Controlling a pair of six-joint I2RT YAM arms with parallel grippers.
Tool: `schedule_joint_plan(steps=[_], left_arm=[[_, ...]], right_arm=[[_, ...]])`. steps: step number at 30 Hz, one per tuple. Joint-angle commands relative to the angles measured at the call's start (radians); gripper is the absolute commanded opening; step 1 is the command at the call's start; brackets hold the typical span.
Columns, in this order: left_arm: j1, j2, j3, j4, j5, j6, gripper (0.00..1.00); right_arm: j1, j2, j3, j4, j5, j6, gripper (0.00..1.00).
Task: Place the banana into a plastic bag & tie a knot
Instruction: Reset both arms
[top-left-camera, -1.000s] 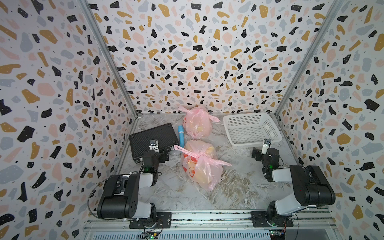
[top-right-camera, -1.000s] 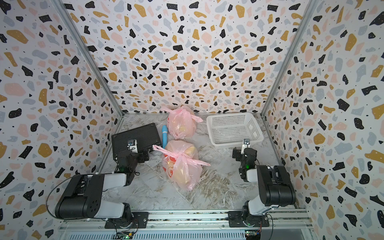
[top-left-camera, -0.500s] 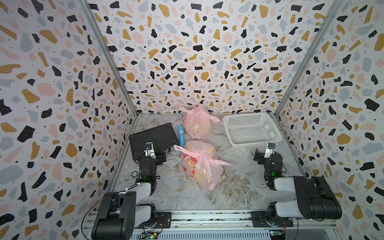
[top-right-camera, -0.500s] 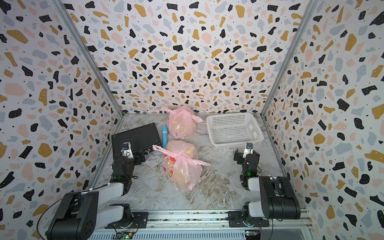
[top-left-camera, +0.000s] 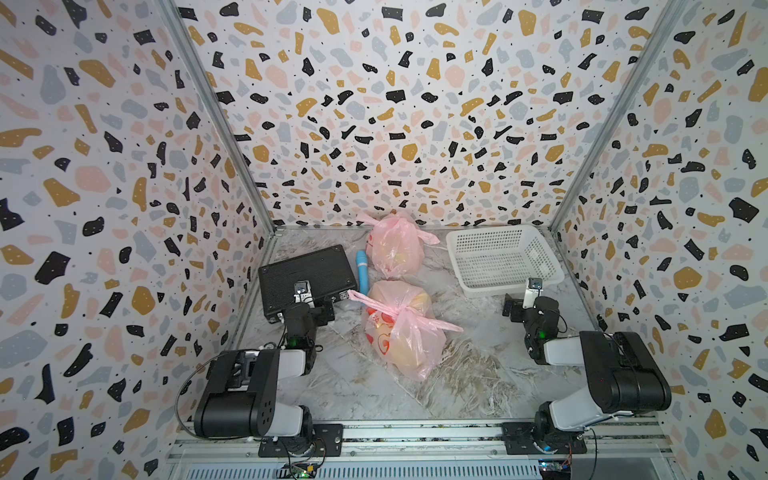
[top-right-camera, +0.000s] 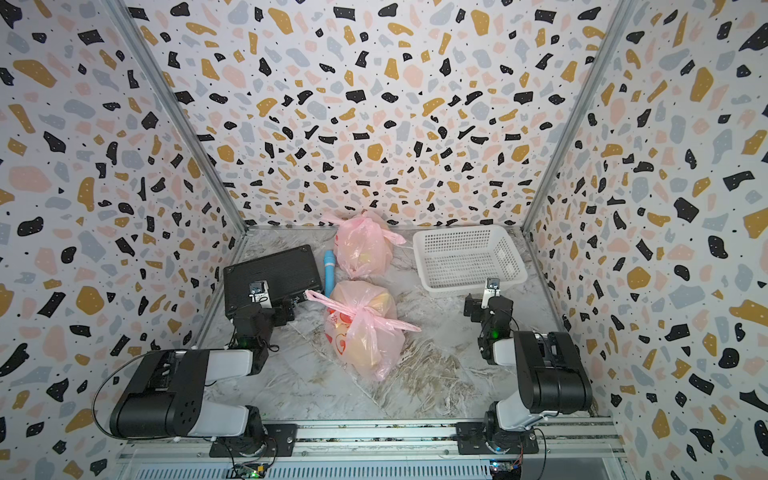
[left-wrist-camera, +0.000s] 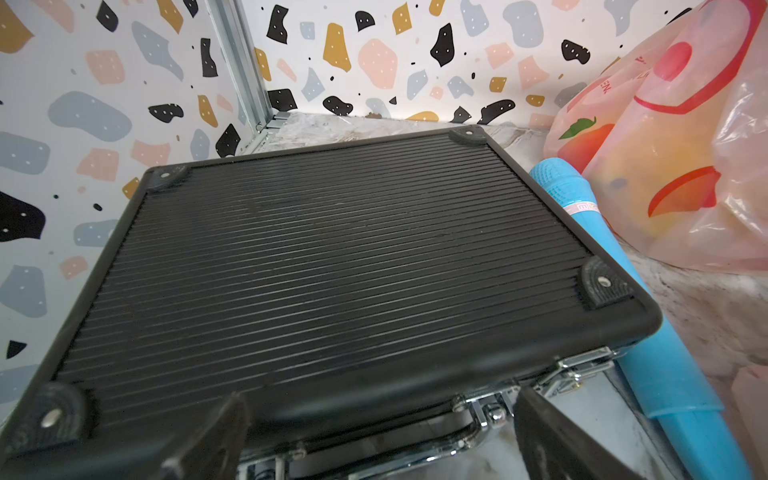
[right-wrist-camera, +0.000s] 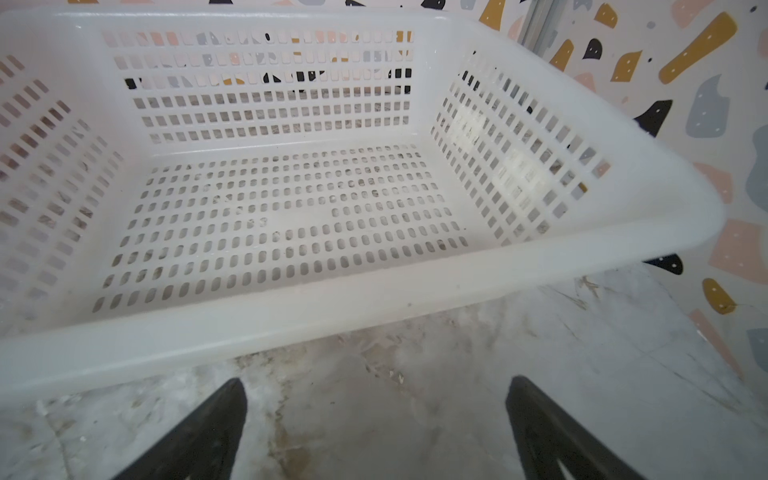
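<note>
Fingers of the left hand (left-wrist-camera: 376, 419) stand wide apart and grip nothing. They hover at the handle edge of a black ribbed hard case (left-wrist-camera: 332, 257) lying directly ahead. Just past the case, on the side toward the other arm, lies a blue plastic microphone-shaped cylinder (left-wrist-camera: 582, 216). The right hand (right-wrist-camera: 376, 399) is likewise spread and empty over the marble-patterned tabletop (right-wrist-camera: 602, 353). A white perforated plastic basket (right-wrist-camera: 374, 307) sits just ahead of it with nothing inside.

Between the two hands, well apart from both, lies a pink translucent plastic bag (top-left-camera: 386, 345). Its handles are drawn into a knot (top-left-camera: 398, 311) with two ends sticking out. A yellowish mass inside is, by my reading, the banana (top-left-camera: 415, 353), though the film blurs its shape. A second pink bag (top-left-camera: 395, 249), seemingly tied too, sits farther out.

Over the last second the elbows of both arms dipped and rose again, while the hands kept their place and their spread. Neither bag shifted. I judge that bagging and tying are done and the arms are settling into rest, not starting a new reach.
</note>
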Motion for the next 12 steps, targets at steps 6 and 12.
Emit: schedule_joint_plan(steps=[6,12], left_arm=[[0.003,-0.002,0.014,0.024,0.013,0.009,0.99],[0.001,0.000,0.013,0.028,0.012,0.008,0.99]], right_arm=[[-0.001,-0.009,0.015,-0.022,-0.010,-0.010,1.00],[-0.001,-0.008,0.016,-0.022,-0.008,-0.010,1.00]])
